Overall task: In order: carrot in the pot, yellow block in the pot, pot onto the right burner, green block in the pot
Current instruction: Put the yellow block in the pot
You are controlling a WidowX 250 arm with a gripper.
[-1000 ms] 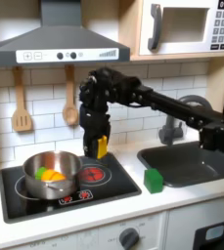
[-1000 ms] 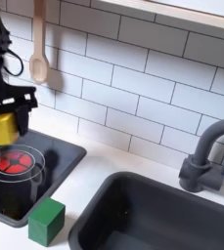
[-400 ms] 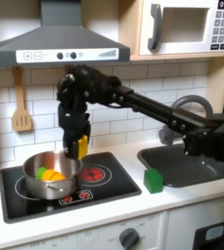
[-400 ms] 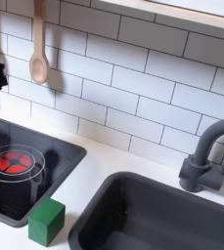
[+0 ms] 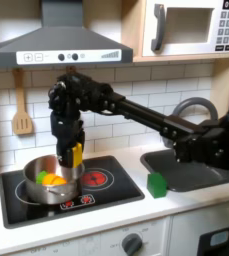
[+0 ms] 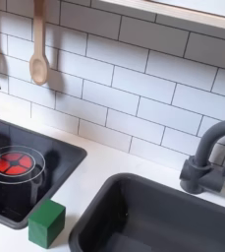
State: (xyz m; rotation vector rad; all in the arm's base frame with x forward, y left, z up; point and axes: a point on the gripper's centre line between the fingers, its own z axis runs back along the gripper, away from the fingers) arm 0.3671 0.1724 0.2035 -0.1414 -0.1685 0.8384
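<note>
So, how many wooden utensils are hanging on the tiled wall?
2. A slotted wooden spatula hangs at the first exterior view's left; a wooden spoon hangs beside it, largely behind the arm in the first exterior view. Others may be hidden.

- A toy play kitchen, shown by white tiled wall [image 6: 134, 79] and grey range hood [image 5: 54, 45].
- Black two-burner cooktop [image 5: 106, 190], white microwave [image 5: 191, 27].
- Dark sink [image 6: 153, 217], wooden spoon hanging [image 6: 38, 44].

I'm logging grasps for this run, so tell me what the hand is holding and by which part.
The hand holds the yellow block by its upper part, fingers clamped on its sides, with the lower end hanging over the pot.
</note>
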